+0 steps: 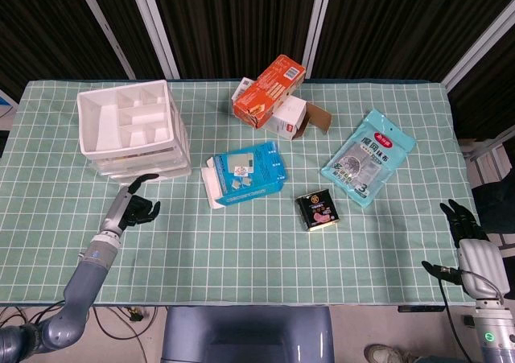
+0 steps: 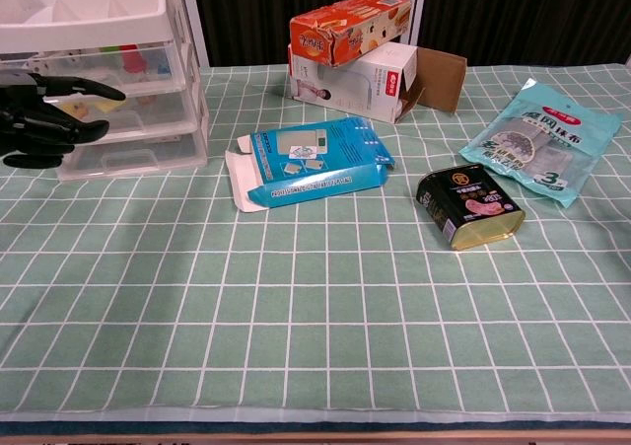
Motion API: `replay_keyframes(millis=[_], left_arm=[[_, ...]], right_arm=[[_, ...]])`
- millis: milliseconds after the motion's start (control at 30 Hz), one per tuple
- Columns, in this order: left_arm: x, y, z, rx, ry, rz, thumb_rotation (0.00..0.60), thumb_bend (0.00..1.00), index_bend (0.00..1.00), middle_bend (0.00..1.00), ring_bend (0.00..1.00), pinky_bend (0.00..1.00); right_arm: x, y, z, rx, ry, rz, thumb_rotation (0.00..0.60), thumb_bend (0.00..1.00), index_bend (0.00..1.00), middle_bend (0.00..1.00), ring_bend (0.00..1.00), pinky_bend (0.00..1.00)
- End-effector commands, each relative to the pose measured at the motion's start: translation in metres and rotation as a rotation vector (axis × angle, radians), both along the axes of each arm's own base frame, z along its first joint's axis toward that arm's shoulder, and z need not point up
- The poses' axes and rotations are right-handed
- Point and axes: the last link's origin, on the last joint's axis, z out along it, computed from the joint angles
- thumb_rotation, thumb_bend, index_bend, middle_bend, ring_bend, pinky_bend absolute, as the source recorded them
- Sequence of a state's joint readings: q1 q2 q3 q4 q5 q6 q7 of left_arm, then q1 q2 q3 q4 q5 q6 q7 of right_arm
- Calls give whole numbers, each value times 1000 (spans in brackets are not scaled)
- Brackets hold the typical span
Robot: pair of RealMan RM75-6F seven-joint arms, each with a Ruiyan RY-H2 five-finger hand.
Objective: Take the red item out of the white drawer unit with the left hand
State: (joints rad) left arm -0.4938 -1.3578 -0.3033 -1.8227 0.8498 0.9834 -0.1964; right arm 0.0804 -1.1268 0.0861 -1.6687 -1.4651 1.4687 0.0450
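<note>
The white drawer unit (image 1: 133, 129) stands at the table's left rear; in the chest view it (image 2: 148, 110) fills the upper left corner. A red item (image 2: 131, 58) shows through the clear front of its top drawer, beside other small things. My left hand (image 1: 133, 208) hovers just in front of the unit, a short gap away from it. In the chest view the left hand (image 2: 44, 119) holds nothing, one finger stretched toward the drawers and the others partly curled. My right hand (image 1: 469, 236) hovers above the table's near right edge, fingers spread and empty.
A blue carton (image 1: 244, 172) lies flat right of the unit. An orange box (image 1: 268, 89) sits on a white box (image 1: 294, 117) at the rear. A black tin (image 1: 317, 209) and a teal pouch (image 1: 368, 158) lie to the right.
</note>
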Motion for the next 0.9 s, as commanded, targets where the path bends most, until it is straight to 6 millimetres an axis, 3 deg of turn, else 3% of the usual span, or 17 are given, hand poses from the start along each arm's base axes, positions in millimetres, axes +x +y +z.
replay_keyframes(millis=[33, 200, 433, 900], left_arm=[[3, -9, 15, 68, 210, -134, 600, 448, 184, 956, 951, 1000], [14, -5, 34, 171, 387, -220, 600, 448, 186, 966, 959, 1000], [22, 6, 47, 224, 487, -202, 600, 448, 202, 981, 971, 1000], [13, 18, 44, 189, 574, -111, 600, 448, 225, 987, 972, 1000]], right_arm=[[0, 0, 0, 0, -1, 0, 600, 63, 0, 0, 0, 223], [0, 0, 0, 0, -3, 1, 600, 63, 0, 0, 0, 223], [0, 1, 0, 2, -7, -2, 600, 64, 0, 0, 0, 223], [0, 0, 0, 4, -8, -4, 600, 63, 0, 0, 0, 223]])
